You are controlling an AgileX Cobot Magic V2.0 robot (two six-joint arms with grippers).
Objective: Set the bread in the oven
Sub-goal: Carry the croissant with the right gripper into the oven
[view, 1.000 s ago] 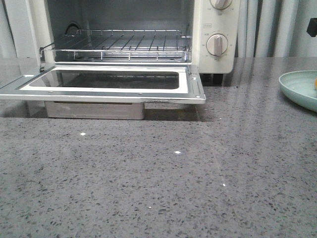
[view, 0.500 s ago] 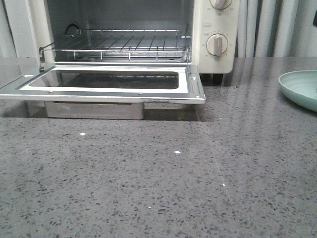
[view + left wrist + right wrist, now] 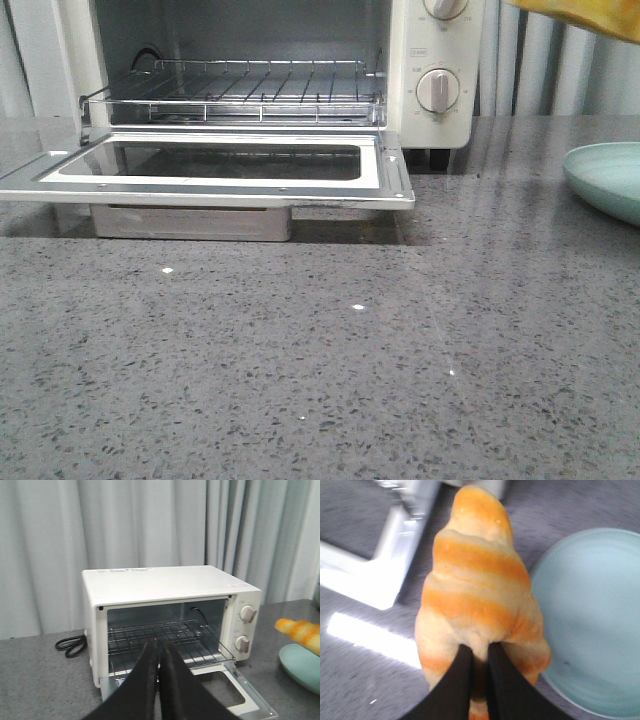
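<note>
Bread (image 3: 480, 595) pinched between narrowly parted right claw (image 3: 479, 672) fingers, above plate (image 3: 592, 625).

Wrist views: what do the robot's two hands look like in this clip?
Both look alike: the left hand and right hand each show two long, slim, matte black fingers tapering toward narrow tips. No cables, markings or labels are visible; nothing of the arms behind them shows.
</note>
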